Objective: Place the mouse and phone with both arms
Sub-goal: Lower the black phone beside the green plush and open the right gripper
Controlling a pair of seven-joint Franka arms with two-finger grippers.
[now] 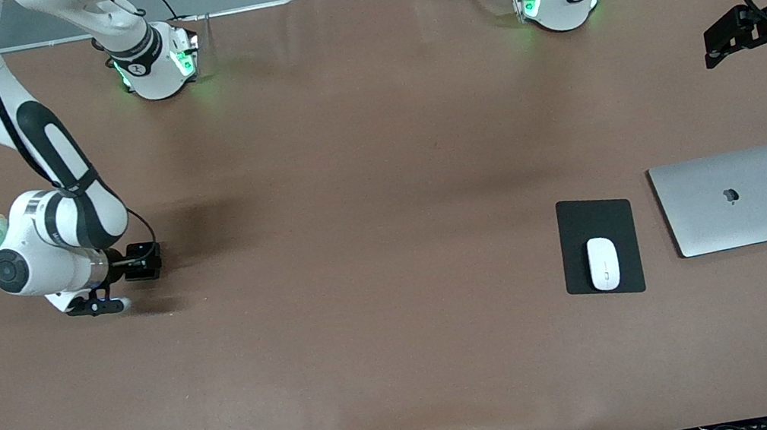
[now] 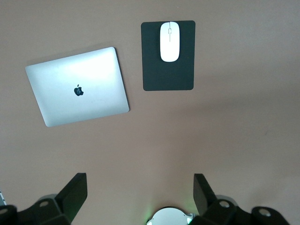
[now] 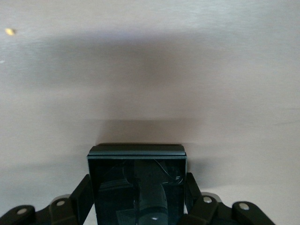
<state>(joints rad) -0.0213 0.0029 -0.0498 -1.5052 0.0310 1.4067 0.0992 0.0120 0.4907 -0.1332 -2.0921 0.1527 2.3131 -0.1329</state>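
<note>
Nearest the front camera: small white oval glossy mouse with thin grey scroll line, already resting on the matte black rectangular pad, toward the pad's camera-side edge. Just beside the pad, toward the left arm's end of the brown counter: closed silver laptop with dark logo. Left gripper raised over bare counter farther from the camera than the pad, jaws wide and empty, arm waiting. Right gripper low over the counter, well apart from the pad at the right arm's end, clamped on the black glossy phone, gripped by its two side edges, slab apparently near level.

Step in hand, as judged: setting down the phone. Best done by lowering slowly with the slab flat, meeting the counter before release, then opening fully and lifting straight up to avoid dragging the glossy slab. Mouse best left undisturbed.
</note>
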